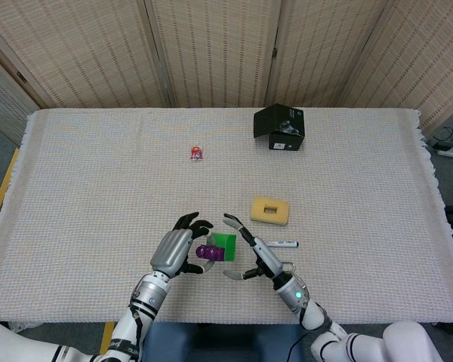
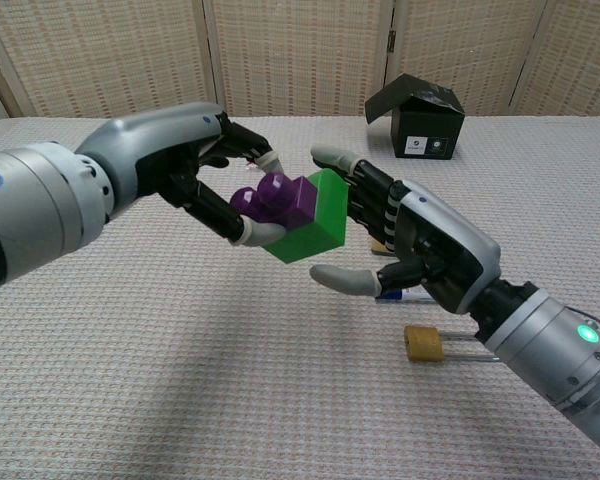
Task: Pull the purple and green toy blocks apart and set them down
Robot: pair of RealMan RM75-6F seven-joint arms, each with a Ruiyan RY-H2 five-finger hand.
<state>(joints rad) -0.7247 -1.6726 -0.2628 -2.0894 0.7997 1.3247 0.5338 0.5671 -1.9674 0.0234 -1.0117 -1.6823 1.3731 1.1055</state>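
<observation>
While the robot's left hand (image 2: 195, 175) pinches the purple toy block (image 2: 276, 199) above the cream woven tablecloth (image 1: 98, 188), still joined to the green toy block (image 2: 315, 218), the open right hand (image 2: 410, 250) cups the green end with spread fingers. Purple faces left, green right; wicker screens (image 1: 211, 45) stand behind.

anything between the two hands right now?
Yes: the joined purple block and green block. The left hand holds the purple end; the open right hand sits right beside the green end. Chest view shows it best.
</observation>
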